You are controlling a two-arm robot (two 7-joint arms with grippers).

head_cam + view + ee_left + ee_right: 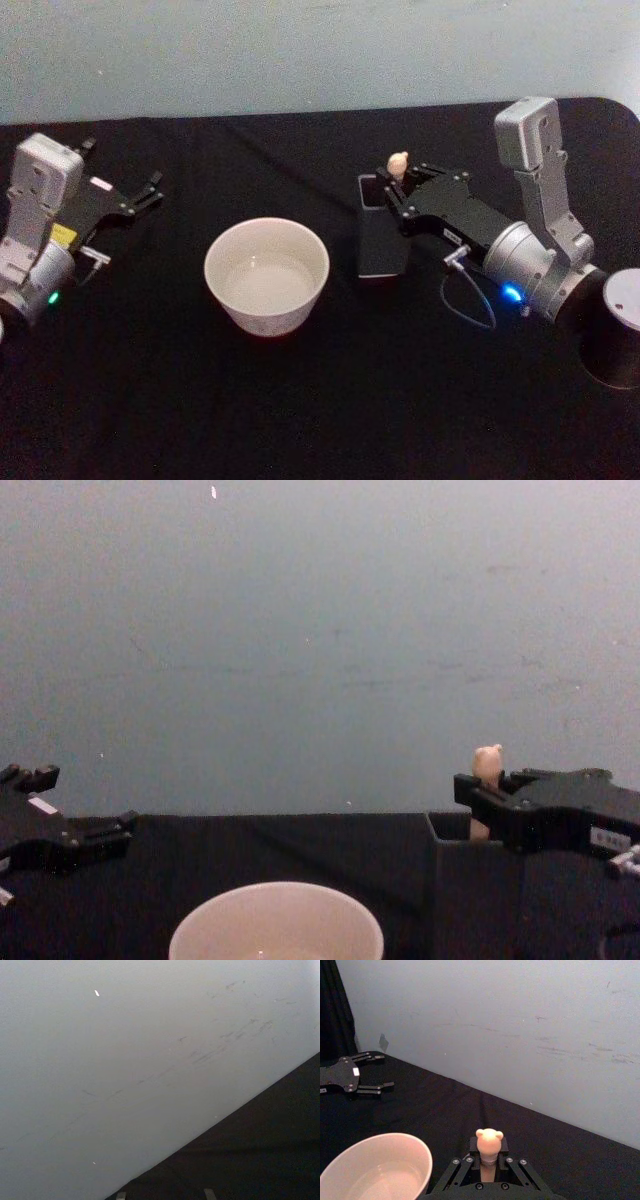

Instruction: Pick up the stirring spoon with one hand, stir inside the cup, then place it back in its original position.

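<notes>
The stirring spoon (398, 163) stands upright in a dark grey square holder (380, 245), its bear-shaped knob (489, 1142) poking above the rim. My right gripper (397, 192) reaches in from the right and is shut on the spoon's stem just below the knob (487, 763). To the holder's left, the wide cream-white cup (267, 275) stands upright with a pale inside (375, 1172). At the far left of the table my left gripper (148, 192) rests open with nothing in it, well away from the cup.
A black cloth (320, 400) covers the table, and a pale wall (320, 630) rises right behind its far edge. A dark cylinder with a grey top (622, 335) at the right edge is a joint of my right arm.
</notes>
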